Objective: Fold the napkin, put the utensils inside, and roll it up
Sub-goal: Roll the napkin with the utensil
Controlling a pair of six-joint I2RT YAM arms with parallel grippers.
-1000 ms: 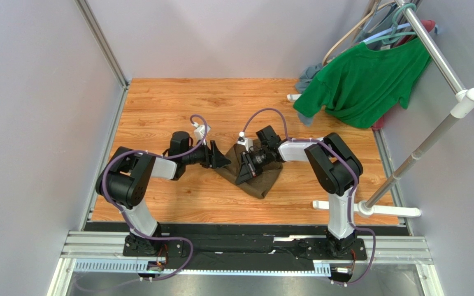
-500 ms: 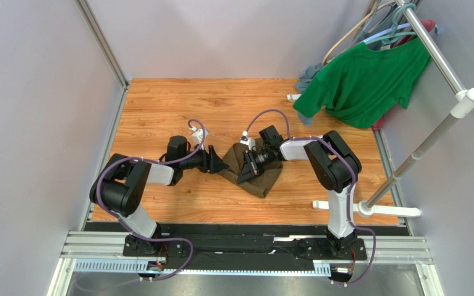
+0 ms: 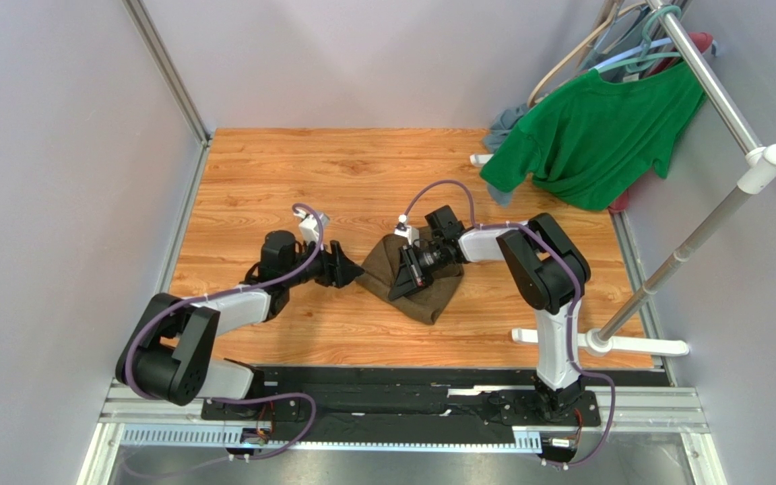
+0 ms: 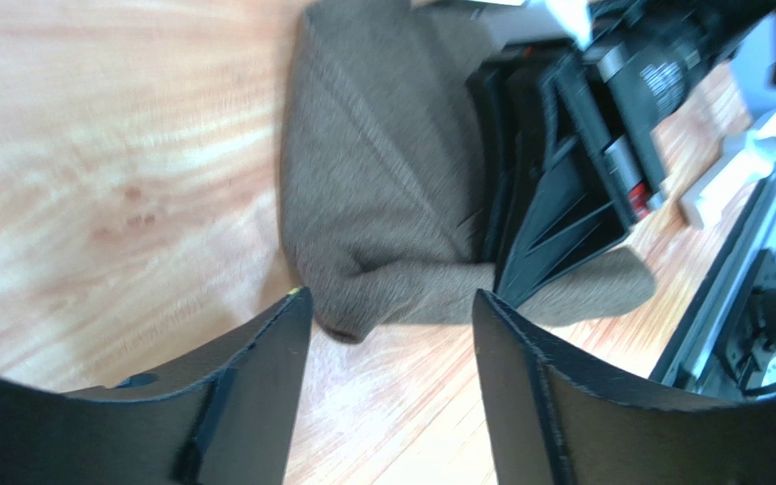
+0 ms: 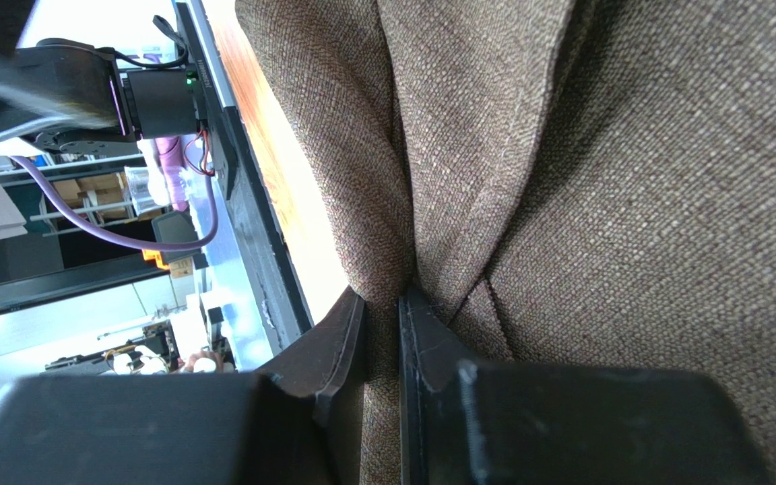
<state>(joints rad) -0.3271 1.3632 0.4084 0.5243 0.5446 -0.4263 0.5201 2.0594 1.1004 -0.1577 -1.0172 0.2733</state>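
The dark olive-brown napkin (image 3: 424,293) lies bunched in a folded heap at the middle of the wooden table; it also shows in the left wrist view (image 4: 382,192) and fills the right wrist view (image 5: 564,182). My right gripper (image 3: 402,279) is shut, pinching a fold of the napkin (image 5: 383,303). My left gripper (image 3: 350,273) is open and empty just left of the napkin's edge, its fingers apart over bare wood (image 4: 392,313). No utensils are in view.
A bright green T-shirt (image 3: 594,131) hangs on a white clothes rack (image 3: 726,202) at the back right, with a grey-blue garment (image 3: 503,126) behind it. The rack's white feet (image 3: 605,344) rest on the table's right side. Grey walls enclose the table.
My left arm has drawn back to the left and toward the near edge, away from the napkin. My right gripper stays clamped on the napkin.
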